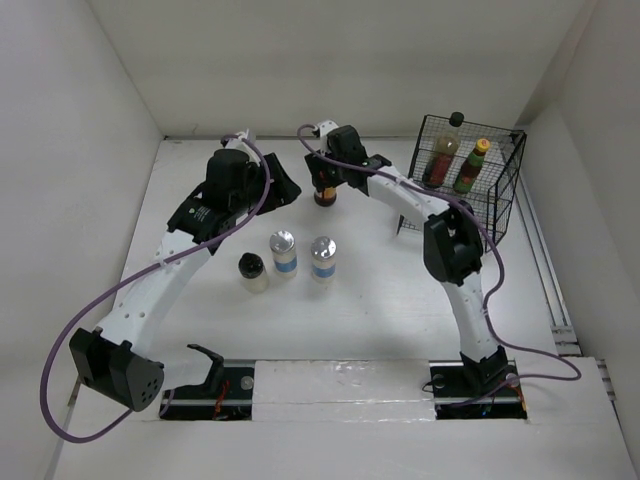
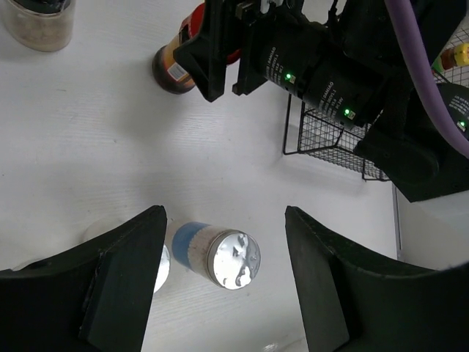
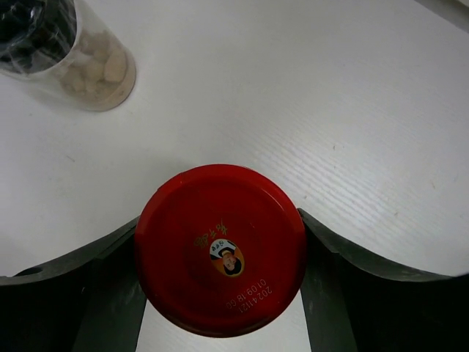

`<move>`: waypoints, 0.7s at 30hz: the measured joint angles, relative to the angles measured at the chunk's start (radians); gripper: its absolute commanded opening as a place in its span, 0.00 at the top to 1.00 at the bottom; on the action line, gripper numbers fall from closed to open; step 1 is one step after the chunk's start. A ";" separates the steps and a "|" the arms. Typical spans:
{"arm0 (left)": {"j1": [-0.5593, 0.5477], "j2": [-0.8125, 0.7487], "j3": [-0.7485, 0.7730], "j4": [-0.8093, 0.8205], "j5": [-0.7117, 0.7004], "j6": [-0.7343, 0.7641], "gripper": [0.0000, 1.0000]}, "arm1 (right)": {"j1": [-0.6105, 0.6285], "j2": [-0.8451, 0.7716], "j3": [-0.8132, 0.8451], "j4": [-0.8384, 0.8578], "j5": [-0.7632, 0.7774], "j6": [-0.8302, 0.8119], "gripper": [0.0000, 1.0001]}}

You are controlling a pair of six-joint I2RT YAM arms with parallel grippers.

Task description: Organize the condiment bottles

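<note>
A red-lidded dark jar (image 1: 326, 197) is held just above the table at the back centre. My right gripper (image 1: 327, 180) is lifting it, and in the right wrist view both fingers press the sides of the red lid (image 3: 220, 257). My left gripper (image 1: 283, 188) hovers to the jar's left, open and empty (image 2: 223, 279). Far below its fingers stands a silver-capped blue-labelled shaker (image 2: 233, 259); a second shaker (image 1: 283, 252) stands left of that one (image 1: 323, 258). A black-capped jar (image 1: 252, 271) stands beside them.
A black wire basket (image 1: 505, 190) at the back right holds a brown bottle (image 1: 443, 155) and a green-labelled bottle (image 1: 472, 165). A clear jar of pale contents (image 3: 88, 66) stands close to the red-lidded jar. White walls enclose the table on three sides.
</note>
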 measured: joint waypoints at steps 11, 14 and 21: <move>-0.028 0.056 0.032 0.025 0.011 0.029 0.38 | -0.066 -0.671 -0.401 -0.048 0.022 0.033 0.58; -0.046 0.103 0.074 0.031 0.013 0.043 0.38 | -0.169 -0.862 -0.415 -0.047 0.029 0.037 0.61; -0.047 0.163 0.121 0.050 0.026 0.050 0.37 | -0.392 -0.967 -0.425 -0.063 0.028 0.037 0.63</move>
